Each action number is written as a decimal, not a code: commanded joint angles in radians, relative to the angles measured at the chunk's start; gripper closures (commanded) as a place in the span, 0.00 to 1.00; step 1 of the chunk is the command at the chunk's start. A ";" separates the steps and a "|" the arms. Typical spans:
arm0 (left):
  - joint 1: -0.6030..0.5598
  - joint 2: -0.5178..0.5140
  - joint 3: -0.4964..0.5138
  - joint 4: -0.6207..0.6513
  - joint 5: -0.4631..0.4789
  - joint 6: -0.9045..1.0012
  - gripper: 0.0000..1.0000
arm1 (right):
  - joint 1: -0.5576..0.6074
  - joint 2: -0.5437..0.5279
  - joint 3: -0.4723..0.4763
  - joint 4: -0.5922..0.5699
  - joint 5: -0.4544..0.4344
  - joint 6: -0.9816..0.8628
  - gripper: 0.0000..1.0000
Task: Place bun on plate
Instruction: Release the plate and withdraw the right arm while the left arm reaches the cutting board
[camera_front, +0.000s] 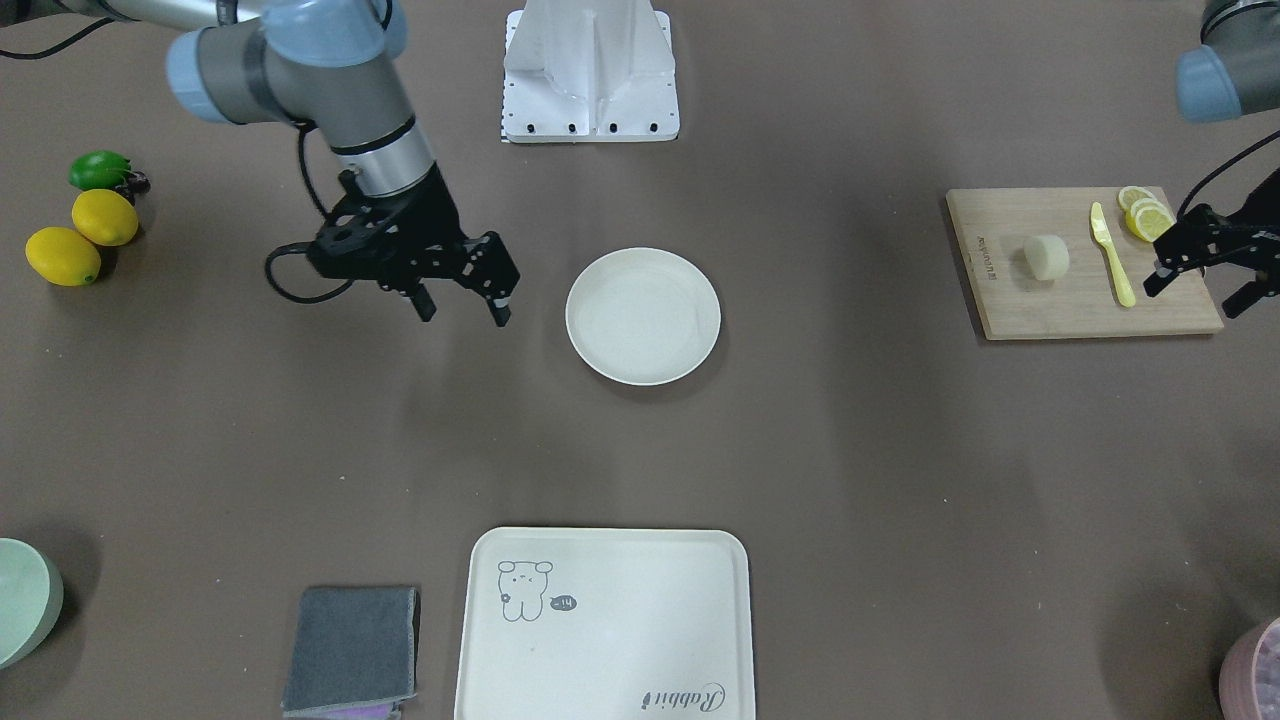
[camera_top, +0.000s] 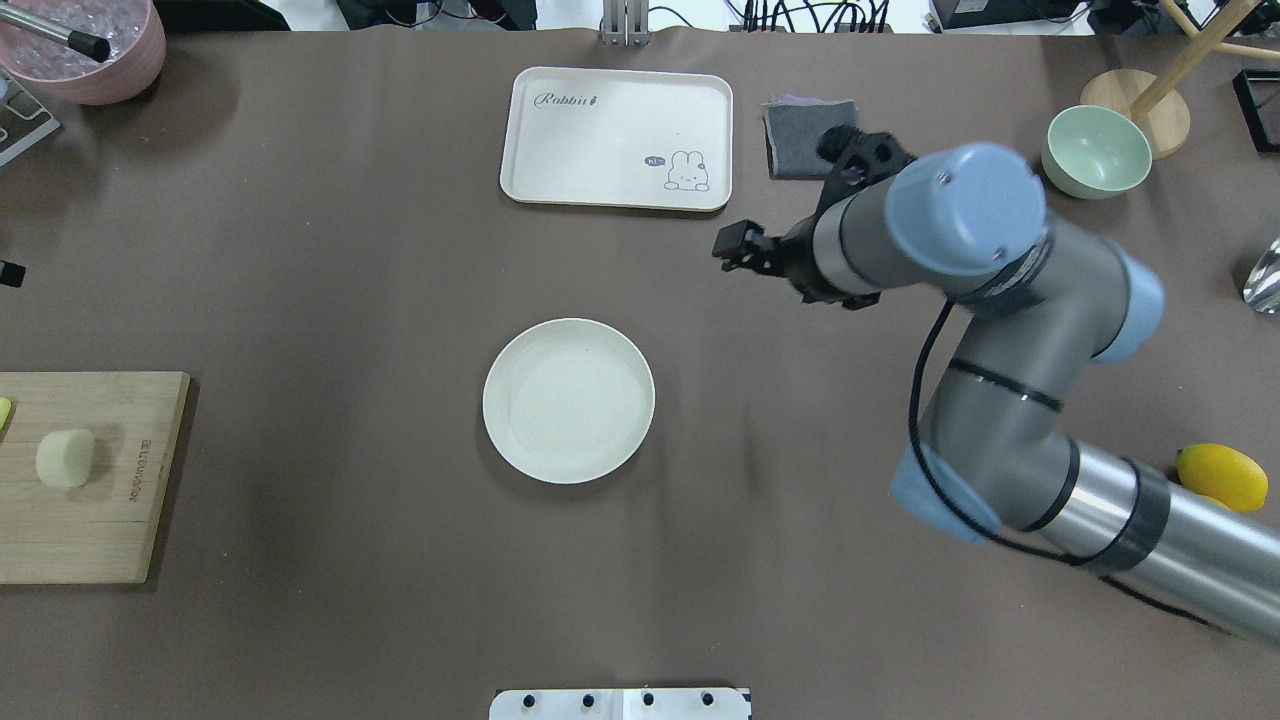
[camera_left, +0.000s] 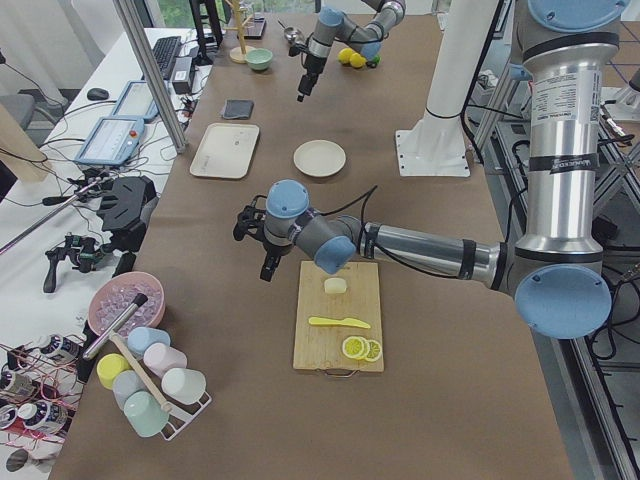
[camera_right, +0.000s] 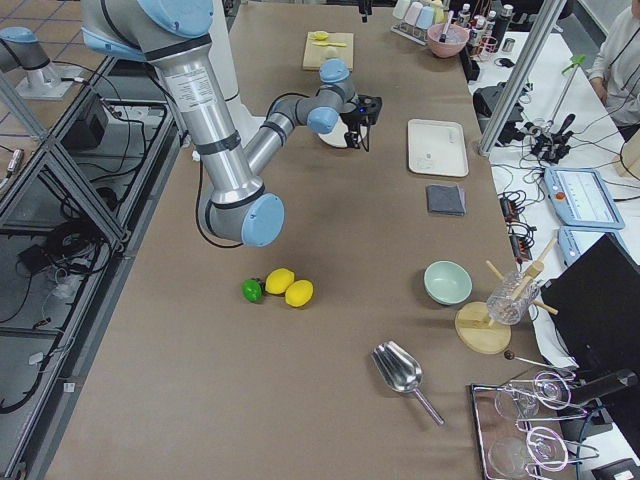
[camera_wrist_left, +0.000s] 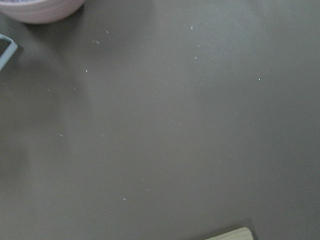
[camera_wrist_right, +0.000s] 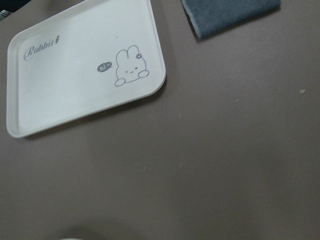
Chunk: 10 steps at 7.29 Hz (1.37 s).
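The bun (camera_front: 1046, 257) (camera_top: 65, 458) (camera_left: 335, 286), a small pale rounded block, sits on a wooden cutting board (camera_front: 1010, 300) at my left end of the table. The round cream plate (camera_front: 643, 316) (camera_top: 568, 400) lies bare at the table's middle. My left gripper (camera_front: 1197, 295) hovers open off the board's far edge, near its inner corner and apart from the bun. Beside the plate on the other side, my right gripper (camera_front: 463, 315) hangs open above the table, holding nothing.
A yellow knife (camera_front: 1112, 255) and lemon slices (camera_front: 1145, 215) share the board. A rectangular cream tray (camera_front: 600, 625) and a grey cloth (camera_front: 352, 650) lie at the far edge. Two lemons (camera_front: 80, 240), a green bowl (camera_top: 1095, 152) and a pink bowl (camera_top: 85, 50) stand at the ends.
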 joint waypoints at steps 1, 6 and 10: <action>0.123 0.085 -0.001 -0.070 0.013 -0.125 0.03 | 0.285 -0.086 0.008 -0.068 0.261 -0.296 0.00; 0.341 0.188 0.034 -0.251 0.224 -0.270 0.07 | 0.600 -0.326 0.002 -0.071 0.478 -0.825 0.00; 0.390 0.188 0.055 -0.320 0.222 -0.309 0.40 | 0.610 -0.337 0.002 -0.071 0.470 -0.835 0.00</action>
